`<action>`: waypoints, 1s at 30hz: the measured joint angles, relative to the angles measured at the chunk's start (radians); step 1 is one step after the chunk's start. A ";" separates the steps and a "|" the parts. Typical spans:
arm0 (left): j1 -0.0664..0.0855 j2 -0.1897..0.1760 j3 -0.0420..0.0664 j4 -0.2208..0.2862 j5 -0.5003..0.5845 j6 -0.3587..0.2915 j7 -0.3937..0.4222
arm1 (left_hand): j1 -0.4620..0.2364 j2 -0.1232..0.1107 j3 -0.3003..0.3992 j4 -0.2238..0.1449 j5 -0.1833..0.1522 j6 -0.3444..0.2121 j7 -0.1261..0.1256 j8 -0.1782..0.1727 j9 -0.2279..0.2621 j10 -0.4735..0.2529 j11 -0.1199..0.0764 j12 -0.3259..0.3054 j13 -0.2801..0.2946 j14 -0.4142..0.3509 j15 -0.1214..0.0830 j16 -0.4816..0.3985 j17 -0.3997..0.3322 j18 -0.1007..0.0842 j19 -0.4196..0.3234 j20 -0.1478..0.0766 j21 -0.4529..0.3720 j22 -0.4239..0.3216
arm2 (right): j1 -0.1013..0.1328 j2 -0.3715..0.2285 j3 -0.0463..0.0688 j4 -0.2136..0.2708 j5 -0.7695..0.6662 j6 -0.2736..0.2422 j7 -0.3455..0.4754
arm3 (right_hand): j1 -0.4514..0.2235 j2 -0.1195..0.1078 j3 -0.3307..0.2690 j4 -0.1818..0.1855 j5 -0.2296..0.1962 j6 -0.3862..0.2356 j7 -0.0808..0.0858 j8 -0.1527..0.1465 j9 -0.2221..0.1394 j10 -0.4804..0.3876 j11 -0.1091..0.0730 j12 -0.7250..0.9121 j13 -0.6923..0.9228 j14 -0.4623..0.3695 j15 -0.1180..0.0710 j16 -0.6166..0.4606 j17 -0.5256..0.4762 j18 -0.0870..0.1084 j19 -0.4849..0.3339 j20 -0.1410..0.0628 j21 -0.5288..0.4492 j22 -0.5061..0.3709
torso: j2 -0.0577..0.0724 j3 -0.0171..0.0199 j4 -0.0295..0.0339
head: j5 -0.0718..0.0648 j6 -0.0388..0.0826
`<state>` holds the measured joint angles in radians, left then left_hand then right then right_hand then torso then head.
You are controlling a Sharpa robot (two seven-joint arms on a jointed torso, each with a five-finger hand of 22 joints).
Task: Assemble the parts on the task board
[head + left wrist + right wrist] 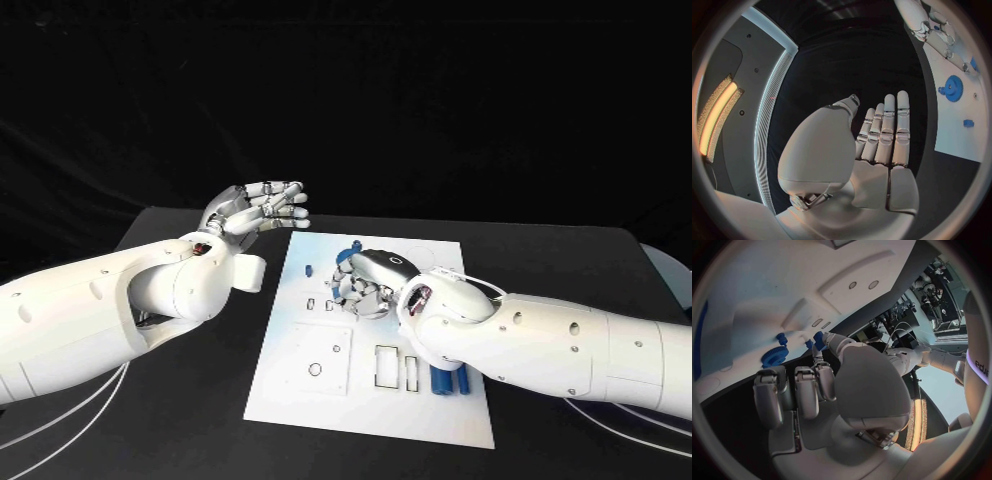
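The white task board lies in the middle of the table. My right hand hovers over the board's middle with its fingers curled down. In the right wrist view its thumb and a fingertip pinch a small blue part just above the board. A blue gear lies on the board close by, and it also shows as the gear and, partly hidden by the hand, the gear. My left hand is raised beside the board's far left corner, fingers straight, holding nothing.
Two blue cylinders lie side by side near the board's near right edge. A small blue piece sits at the board's left side, also seen as the small piece. Outlined slots mark the board's near half.
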<state>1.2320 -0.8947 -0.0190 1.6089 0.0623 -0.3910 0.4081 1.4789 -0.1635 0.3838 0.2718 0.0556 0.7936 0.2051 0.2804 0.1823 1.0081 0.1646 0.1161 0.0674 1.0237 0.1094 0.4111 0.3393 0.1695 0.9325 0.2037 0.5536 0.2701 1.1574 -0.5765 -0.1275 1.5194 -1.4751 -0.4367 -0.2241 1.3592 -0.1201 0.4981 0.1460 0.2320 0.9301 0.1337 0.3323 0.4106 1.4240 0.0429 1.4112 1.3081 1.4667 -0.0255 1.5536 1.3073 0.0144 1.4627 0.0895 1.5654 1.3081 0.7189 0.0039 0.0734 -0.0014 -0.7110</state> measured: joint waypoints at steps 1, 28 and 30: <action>0.000 0.000 0.000 0.000 0.000 0.000 0.000 | 0.000 0.000 0.000 0.000 0.000 0.000 0.000 0.000 0.000 0.000 0.000 0.000 0.000 0.000 0.000 0.000 0.001 0.000 0.000 0.000 0.000 0.001 | -0.002 0.003 0.000 -0.002 -0.004 0.002 -0.001 | 0.000 0.000 0.000 0.000 0.000 0.000 0.000 0.000 0.000 0.000 0.000 0.000 0.000 0.000 0.000 0.000 0.000 0.000 0.002 -0.002 0.000 0.000 | 0.000 0.0005 -0.0001 | 0.001 0.000; 0.000 0.012 -0.002 -0.012 -0.003 0.006 -0.006 | 0.000 0.000 0.000 0.000 0.000 0.000 0.000 0.000 0.000 0.000 0.000 0.000 0.000 0.000 0.000 0.000 0.001 0.000 0.000 0.000 0.000 0.001 | -0.012 0.015 -0.004 -0.026 -0.057 0.064 -0.014 | -0.021 -0.013 0.000 0.000 -0.002 -0.003 -0.003 0.001 0.000 -0.004 -0.004 0.000 0.000 0.000 0.000 0.000 0.001 0.000 0.004 -0.004 0.000 0.000 | -0.001 0.0010 -0.0002 | -0.001 -0.010; 0.000 0.012 -0.002 -0.012 -0.003 0.007 -0.006 | 0.000 0.000 0.000 0.000 0.000 0.000 0.000 0.000 0.000 0.000 0.000 0.000 0.000 0.000 0.000 0.000 0.001 0.000 0.000 0.000 0.000 0.001 | -0.012 0.015 -0.004 -0.026 -0.059 0.065 -0.014 | -0.021 -0.013 0.000 0.000 -0.004 -0.003 -0.003 0.001 0.001 -0.004 -0.004 0.000 0.000 0.000 0.000 0.000 0.001 0.000 0.004 -0.004 0.000 0.000 | -0.001 0.0007 -0.0004 | -0.001 -0.010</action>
<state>1.2320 -0.8832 -0.0207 1.5973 0.0595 -0.3845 0.4024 1.4789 -0.1635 0.3838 0.2718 0.0556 0.7936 0.2051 0.2804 0.1823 1.0081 0.1646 0.1161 0.0674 1.0237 0.1094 0.4111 0.3404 0.1696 0.9326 0.2037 0.5534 0.2710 1.1453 -0.5620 -0.1317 1.4932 -1.5345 -0.3722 -0.2380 1.3381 -0.1333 0.4977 0.1460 0.2283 0.9267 0.1303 0.3331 0.4111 1.4203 0.0393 1.4111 1.3078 1.4666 -0.0254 1.5536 1.3078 0.0144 1.4662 0.0860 1.5654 1.3077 0.7181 0.0046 0.0731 -0.0025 -0.7207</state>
